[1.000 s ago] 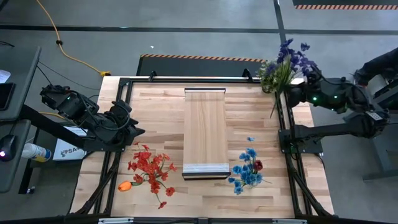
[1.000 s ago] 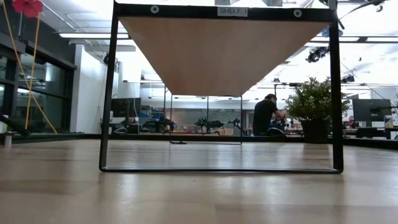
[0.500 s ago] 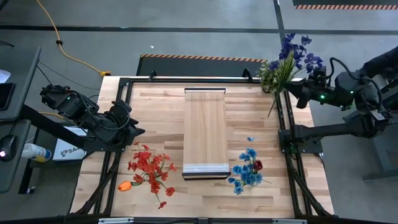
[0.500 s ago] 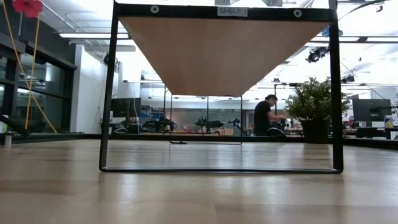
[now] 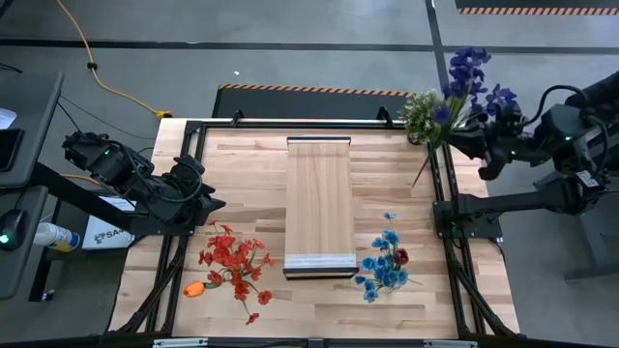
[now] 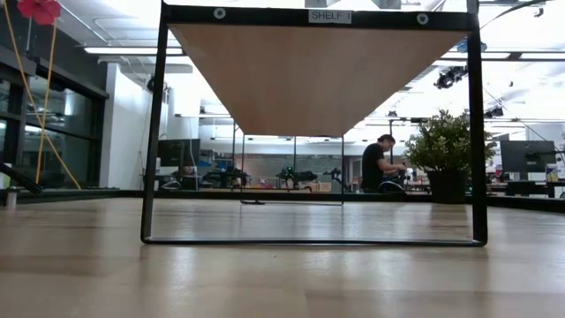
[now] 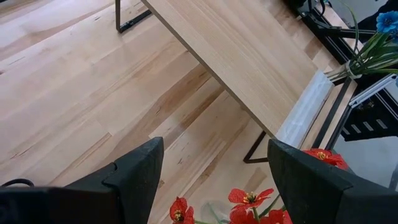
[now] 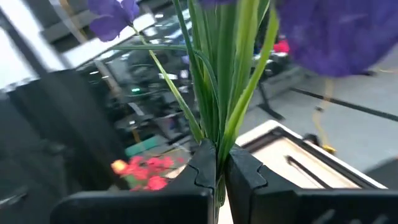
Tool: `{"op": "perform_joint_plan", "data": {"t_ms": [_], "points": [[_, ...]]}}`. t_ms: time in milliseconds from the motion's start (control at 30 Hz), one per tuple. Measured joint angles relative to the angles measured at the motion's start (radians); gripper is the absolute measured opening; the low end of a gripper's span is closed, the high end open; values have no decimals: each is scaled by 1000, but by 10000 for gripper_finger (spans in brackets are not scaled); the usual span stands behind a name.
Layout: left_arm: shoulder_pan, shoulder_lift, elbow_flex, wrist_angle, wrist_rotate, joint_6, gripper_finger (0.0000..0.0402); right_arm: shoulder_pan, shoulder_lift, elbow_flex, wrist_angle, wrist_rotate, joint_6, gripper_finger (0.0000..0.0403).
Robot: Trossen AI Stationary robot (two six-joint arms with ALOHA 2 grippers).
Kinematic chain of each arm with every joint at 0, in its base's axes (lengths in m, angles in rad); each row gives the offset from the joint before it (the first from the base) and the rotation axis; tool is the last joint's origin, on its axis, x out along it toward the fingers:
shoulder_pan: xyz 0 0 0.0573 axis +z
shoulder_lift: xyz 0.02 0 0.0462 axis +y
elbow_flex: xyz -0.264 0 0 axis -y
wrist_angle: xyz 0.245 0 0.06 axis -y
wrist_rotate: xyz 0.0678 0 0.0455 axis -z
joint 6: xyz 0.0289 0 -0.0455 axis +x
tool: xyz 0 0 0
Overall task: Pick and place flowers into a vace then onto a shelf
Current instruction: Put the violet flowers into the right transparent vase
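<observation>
Over last sec: purple flowers (image 5: 471,77) carried further out past the tabletop's far right corner, heads swung up and away from the wooden tabletop (image 5: 242,184); stem tip now hanging just inside the right edge, beside the bushy green plant (image 5: 423,114) at that corner. Right gripper (image 8: 217,169) clamped tight on the green stems, seen closely in the right wrist view: 2 fingers pinched together with stalks rising between. Right arm pulled back off the right edge with them.

Left gripper (image 7: 211,180) unmoved at the left edge, fingers spread wide, holding nothing, hovering above the red flowers (image 5: 233,259). Orange flower (image 5: 194,288) lying near the front left corner; blue flowers (image 5: 383,263) with 1 dark-red head lying near the front right, just right of the shelf (image 5: 319,203). Shelf standing mid-tabletop, top bare.

Meaning for task: 1 bunch lifted, looks like in transit, not yet placed. No vase visible in any view, so destination unclear. Red, orange, blue bunches not yet picked up; shelf step not started. Early stage, probably. Risk: long stems held low, heads heavy, could swing or slip
</observation>
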Motion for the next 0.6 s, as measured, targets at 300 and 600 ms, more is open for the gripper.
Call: {"op": "perform_joint_plan", "data": {"t_ms": [300,600], "points": [[0,0,0,0,0,0,321,4,0,0,89,-201,-64,7],[0,0,0,0,-13,-2,321,4,2,0,197,-345,-76,7]]}}
